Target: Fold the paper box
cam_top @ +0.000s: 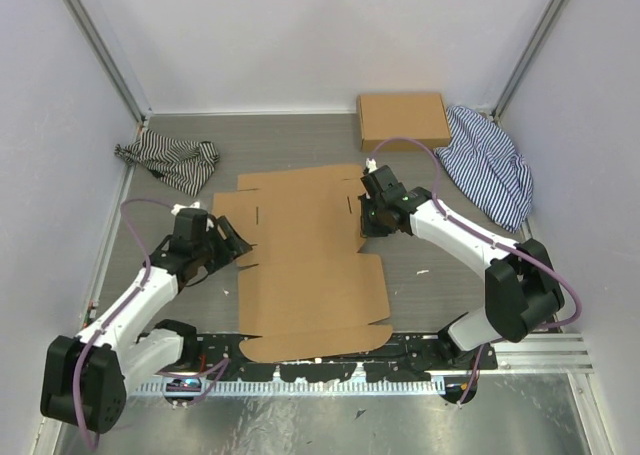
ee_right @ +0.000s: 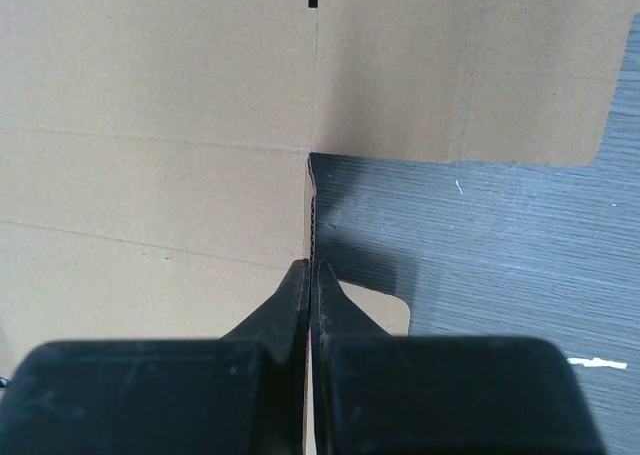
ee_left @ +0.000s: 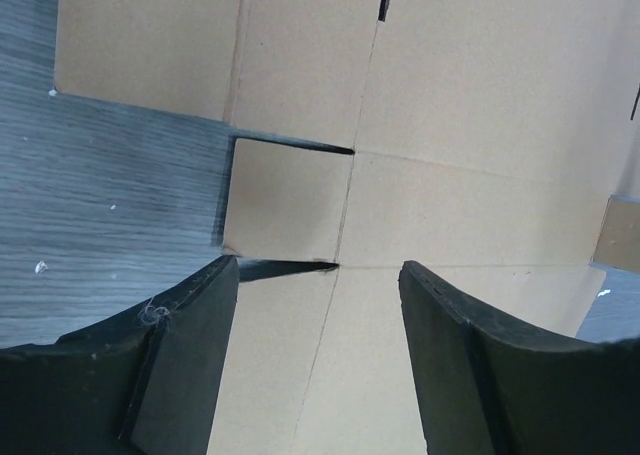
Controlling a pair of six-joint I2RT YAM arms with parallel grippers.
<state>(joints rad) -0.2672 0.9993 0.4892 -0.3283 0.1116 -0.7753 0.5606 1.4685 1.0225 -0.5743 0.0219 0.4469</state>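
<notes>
The paper box [cam_top: 300, 265] lies unfolded and mostly flat in the middle of the table, its flaps, slits and creases showing. My left gripper [cam_top: 235, 243] hovers over the box's left side, open. In the left wrist view its fingers [ee_left: 200, 355] straddle a crease of the paper box [ee_left: 450, 95], just below a small side flap [ee_left: 285, 200], with nothing held between them. My right gripper [cam_top: 368, 213] is at the box's right edge. In the right wrist view the gripper [ee_right: 312, 267] is shut on a raised edge of the paper box [ee_right: 150, 125], whose corrugated rim [ee_right: 312, 215] runs into the jaws.
A neat brown cardboard box [cam_top: 403, 120] sits at the back right. A blue striped cloth [cam_top: 490, 165] lies beside it, and a dark striped cloth [cam_top: 170, 160] lies at the back left. White walls close three sides. A metal rail [cam_top: 520, 350] runs along the near edge.
</notes>
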